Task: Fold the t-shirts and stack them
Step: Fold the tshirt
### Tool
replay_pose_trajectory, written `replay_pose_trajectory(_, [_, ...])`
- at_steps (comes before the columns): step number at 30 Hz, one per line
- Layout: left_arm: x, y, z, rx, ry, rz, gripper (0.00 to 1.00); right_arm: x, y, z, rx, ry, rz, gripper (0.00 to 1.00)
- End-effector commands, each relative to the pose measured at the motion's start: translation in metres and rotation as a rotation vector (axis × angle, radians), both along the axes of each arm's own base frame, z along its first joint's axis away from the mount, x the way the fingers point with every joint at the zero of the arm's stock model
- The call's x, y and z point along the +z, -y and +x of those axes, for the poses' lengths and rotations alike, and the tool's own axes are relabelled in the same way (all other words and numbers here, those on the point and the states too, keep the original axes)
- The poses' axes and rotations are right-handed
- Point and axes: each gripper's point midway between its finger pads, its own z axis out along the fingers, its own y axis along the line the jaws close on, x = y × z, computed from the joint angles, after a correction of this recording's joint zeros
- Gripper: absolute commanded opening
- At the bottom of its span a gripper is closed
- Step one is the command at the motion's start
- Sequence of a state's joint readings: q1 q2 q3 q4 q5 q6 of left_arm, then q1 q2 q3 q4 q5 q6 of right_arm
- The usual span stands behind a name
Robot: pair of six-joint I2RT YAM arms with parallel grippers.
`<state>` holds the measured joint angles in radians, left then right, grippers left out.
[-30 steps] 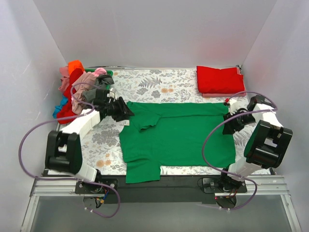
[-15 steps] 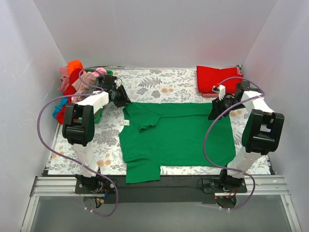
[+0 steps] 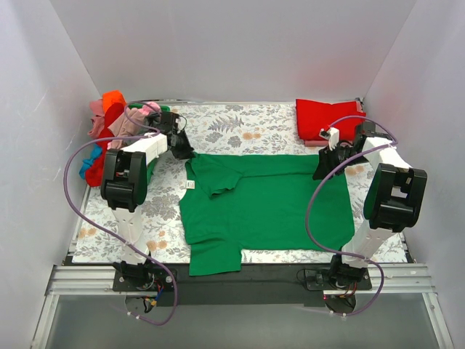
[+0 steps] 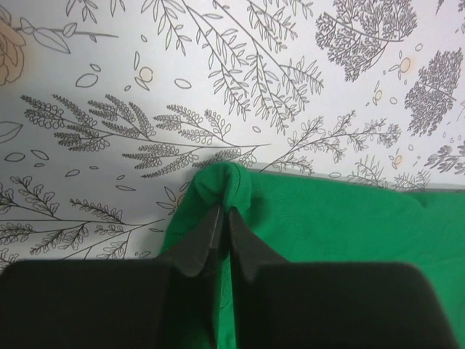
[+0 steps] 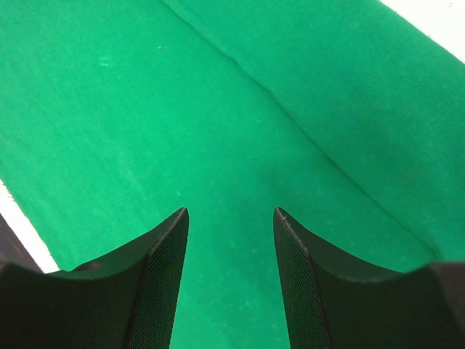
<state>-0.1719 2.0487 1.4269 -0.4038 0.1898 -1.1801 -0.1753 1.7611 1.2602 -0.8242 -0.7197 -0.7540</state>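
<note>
**Pinching one corner of the green shirt, the other arm poised open**

The green t-shirt [image 3: 269, 207] lies spread flat in the middle of the flowered cloth [image 3: 240, 127]. Its collar is toward the left, and one sleeve reaches the near edge of the table.

The left gripper [image 4: 224, 211] sits at the shirt's far-left corner. Its fingers are drawn almost together, with a small bunched fold of green fabric caught at their tips.

The right gripper [image 5: 231, 218] is over the shirt's far-right corner. Its jaws stand apart with nothing between them, only green fabric below. The tips do not touch the fabric.

A folded red t-shirt [image 3: 328, 120] rests at the far-right corner of the table. A loose heap of t-shirts [image 3: 116, 131] in orange, pink, red, grey and blue sits at the far left, just beside the left arm.
</note>
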Motion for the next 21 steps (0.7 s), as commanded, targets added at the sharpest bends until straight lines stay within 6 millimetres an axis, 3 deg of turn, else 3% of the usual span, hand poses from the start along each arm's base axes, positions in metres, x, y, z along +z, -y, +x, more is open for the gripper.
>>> replay_pose_trajectory(1, [0.015,-0.009,0.019,0.038,0.045,0.008,0.0,-0.002,-0.001,0.001,-0.011,0.005,0.002,0.57])
replay_pose_trajectory(7, [0.018,-0.038,0.022,0.248,0.015,-0.035,0.0,-0.015,0.009,0.008,-0.059,-0.001,-0.061,0.57])
replay_pose_trajectory(14, [0.004,-0.053,0.014,0.337,-0.05,-0.079,0.0,-0.027,0.014,0.007,-0.082,-0.021,-0.082,0.57])
replay_pose_trajectory(18, [0.015,-0.048,0.02,0.277,-0.02,-0.108,0.15,-0.03,0.018,0.008,-0.088,-0.02,-0.108,0.57])
replay_pose_trajectory(21, [0.03,-0.051,0.028,0.248,0.032,-0.089,0.2,-0.028,0.021,0.016,-0.102,-0.008,-0.122,0.57])
